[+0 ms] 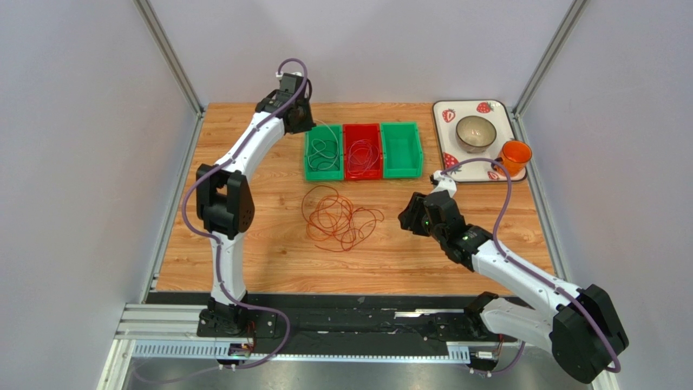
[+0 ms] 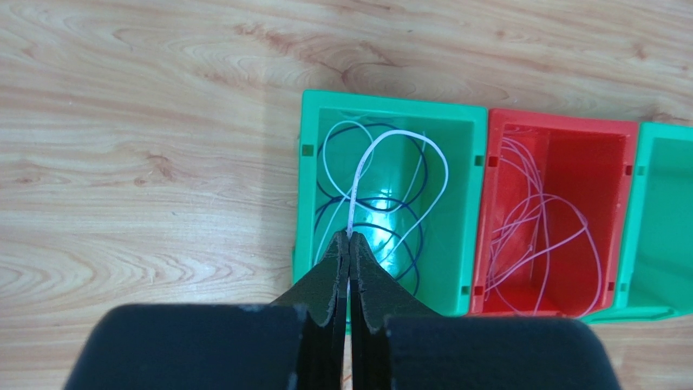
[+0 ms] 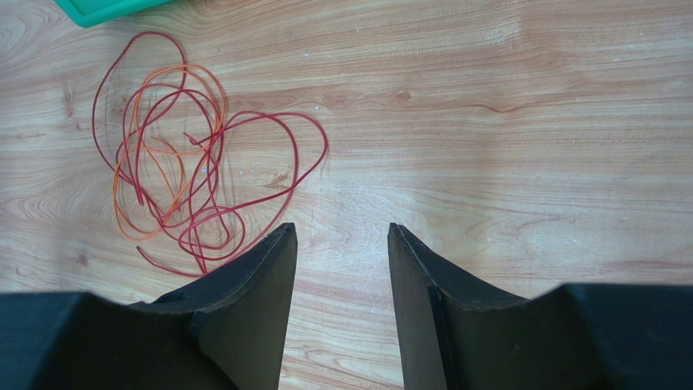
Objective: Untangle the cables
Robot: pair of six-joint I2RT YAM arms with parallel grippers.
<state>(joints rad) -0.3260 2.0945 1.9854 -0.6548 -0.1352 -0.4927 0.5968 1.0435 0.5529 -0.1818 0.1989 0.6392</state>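
A tangle of red and orange cables [image 1: 337, 218] lies on the wooden table in the middle; it also shows in the right wrist view [image 3: 183, 171]. My left gripper [image 2: 350, 237] is shut on a white cable [image 2: 382, 154] and holds it over the left green bin [image 2: 462, 203], where white and dark blue cables lie. In the top view the left gripper [image 1: 302, 122] hangs at that bin's far left corner. The red bin [image 2: 488, 236] holds several pale pink cables. My right gripper [image 3: 342, 231] is open and empty, just right of the tangle, also seen from above [image 1: 411, 218].
Three bins stand in a row at the back: green [image 1: 310, 166], red [image 1: 362, 171], green [image 1: 403, 150]. A strawberry tray [image 1: 443, 110] at the back right carries a bowl [image 1: 475, 132] and an orange cup [image 1: 514, 154]. Grey walls close both sides.
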